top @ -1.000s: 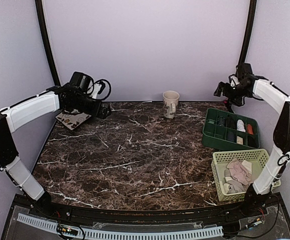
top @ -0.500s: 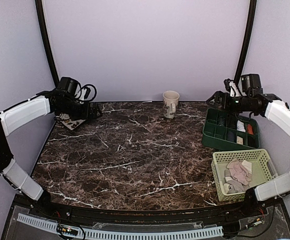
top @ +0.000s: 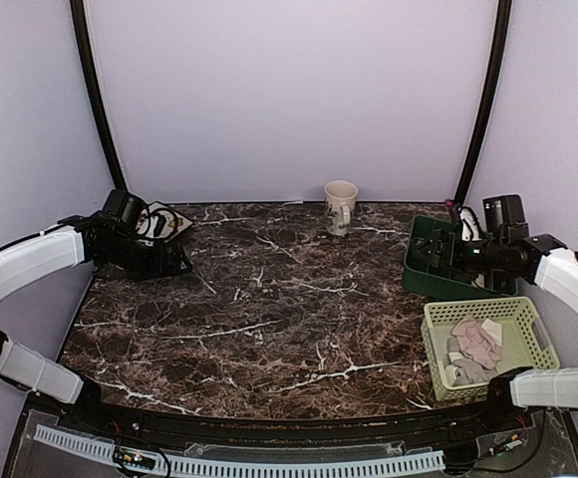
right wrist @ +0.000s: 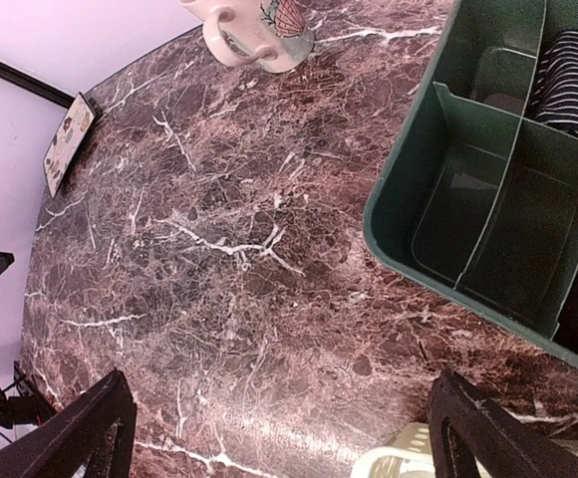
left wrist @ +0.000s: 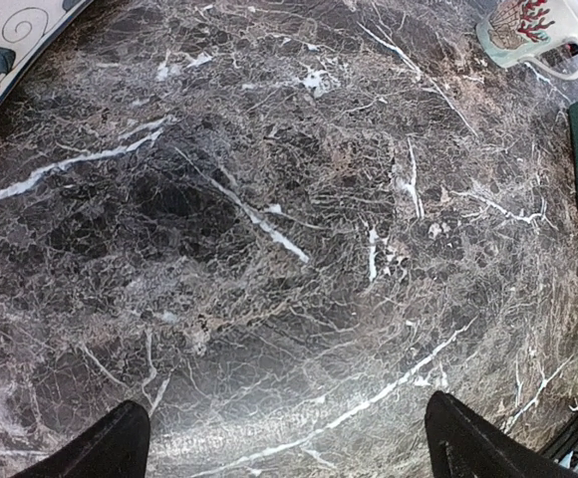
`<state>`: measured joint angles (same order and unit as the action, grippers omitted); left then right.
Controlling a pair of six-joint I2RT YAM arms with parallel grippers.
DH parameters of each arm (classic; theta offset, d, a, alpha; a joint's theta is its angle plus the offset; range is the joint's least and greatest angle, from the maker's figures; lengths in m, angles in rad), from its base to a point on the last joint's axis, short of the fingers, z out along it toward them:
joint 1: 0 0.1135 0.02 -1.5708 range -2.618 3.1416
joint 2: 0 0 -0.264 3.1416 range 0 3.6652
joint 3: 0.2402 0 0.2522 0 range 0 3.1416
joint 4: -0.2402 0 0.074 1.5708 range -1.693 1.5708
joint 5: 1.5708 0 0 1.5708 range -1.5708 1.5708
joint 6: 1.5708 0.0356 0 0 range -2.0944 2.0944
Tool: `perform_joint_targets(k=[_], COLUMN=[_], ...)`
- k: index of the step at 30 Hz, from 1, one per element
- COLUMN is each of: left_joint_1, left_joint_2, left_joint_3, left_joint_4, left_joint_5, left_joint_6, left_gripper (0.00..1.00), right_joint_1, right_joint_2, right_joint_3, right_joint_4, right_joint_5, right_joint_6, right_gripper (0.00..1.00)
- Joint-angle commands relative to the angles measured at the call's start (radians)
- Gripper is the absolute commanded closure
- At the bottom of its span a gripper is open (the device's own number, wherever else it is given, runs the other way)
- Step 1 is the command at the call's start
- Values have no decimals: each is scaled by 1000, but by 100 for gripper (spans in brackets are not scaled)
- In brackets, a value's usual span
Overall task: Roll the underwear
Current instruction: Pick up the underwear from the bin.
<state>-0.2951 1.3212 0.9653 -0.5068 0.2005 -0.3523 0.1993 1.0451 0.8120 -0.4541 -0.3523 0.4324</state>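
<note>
Dusty pink underwear (top: 474, 344) with a cream patch lies heaped in the pale green basket (top: 434, 321) at the right front. A dark navy striped piece (right wrist: 574, 82) sits rolled in a compartment of the dark green tray (right wrist: 438, 214). My left gripper (left wrist: 289, 450) hangs open over bare marble at the table's left side, far from both garments. My right gripper (right wrist: 284, 430) is open too, above the marble just left of the tray and the basket's corner (right wrist: 409, 460), with nothing between its fingers. From above, the right arm covers most of the tray (top: 418, 271).
A beige mug (top: 340, 205) stands at the back centre, also in the left wrist view as the mug (left wrist: 534, 28). A flower-patterned card (top: 162, 223) lies at the back left, partly under the left arm. The tray's near compartments are empty.
Both arms have come down from high at the back. The left gripper dropped toward the left side of the table; the right swung down over the green tray.
</note>
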Motion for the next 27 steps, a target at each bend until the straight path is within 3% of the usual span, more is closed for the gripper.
perform_joint_targets(k=[1, 8, 12, 17, 27], left_joint_1=[-3, -3, -2, -3, -2], left_joint_2=[-34, -29, -39, -24, 36], left_joint_3=[-27, -7, -3, 23, 131], left_joint_4=[-23, -50, -44, -40, -95], left_joint_5=[-21, -44, -73, -85, -136], left_joint_6=[-24, -31, -37, -44, 22], left_gripper=[1, 1, 1, 1, 1], right_joint_1=[8, 8, 8, 8, 8], right_joint_2=[-37, -83, -180, -237, -40], right_joint_3=[-13, 66, 10, -102, -222], right_joint_4=[-21, -445, -547, -549, -316], right_joint_5=[19, 255, 385, 492, 582], right_joint_6=[22, 190, 321, 471, 515], right_gripper=[1, 20, 28, 33, 40])
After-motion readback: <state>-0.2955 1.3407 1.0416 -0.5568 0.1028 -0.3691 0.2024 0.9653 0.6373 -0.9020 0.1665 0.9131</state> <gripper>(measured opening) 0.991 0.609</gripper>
